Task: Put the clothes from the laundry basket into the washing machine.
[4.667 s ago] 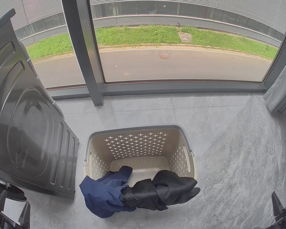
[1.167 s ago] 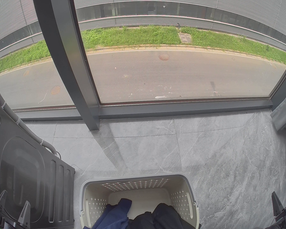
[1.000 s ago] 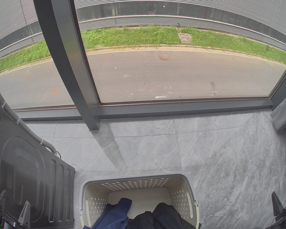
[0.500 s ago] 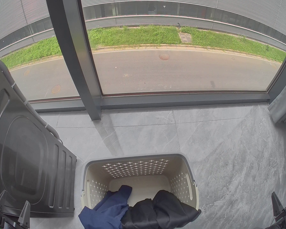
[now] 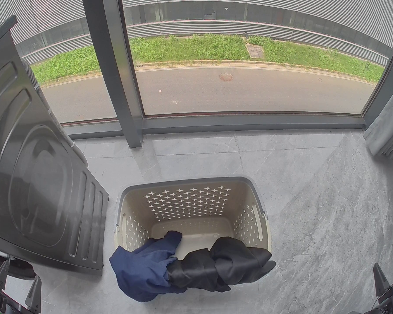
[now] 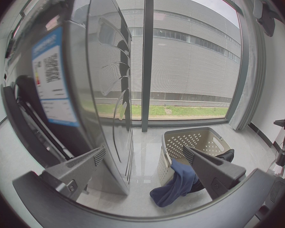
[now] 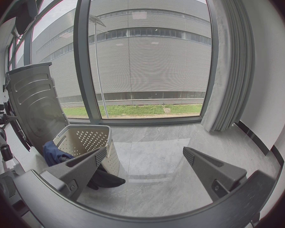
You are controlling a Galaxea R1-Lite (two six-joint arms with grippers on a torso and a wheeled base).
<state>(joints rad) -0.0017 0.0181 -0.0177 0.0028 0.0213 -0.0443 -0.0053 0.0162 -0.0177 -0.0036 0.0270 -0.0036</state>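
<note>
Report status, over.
Open, empty: left tool, right tool. Draped over laundry basket near rim: blue garment, black garment. Left of basket: washing machine.

Bright, even daylight pours through the window [image 5: 249, 57] onto the floor [image 5: 318, 188]; shadows are faint, the washing machine [image 6: 112, 79] side mirrors the outdoors, and both wrist views bend into dark corners

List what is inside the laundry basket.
In the basket, a blue garment and a black garment drape over its near rim; bare bottom shows behind. Anything beneath them is hidden.
</note>
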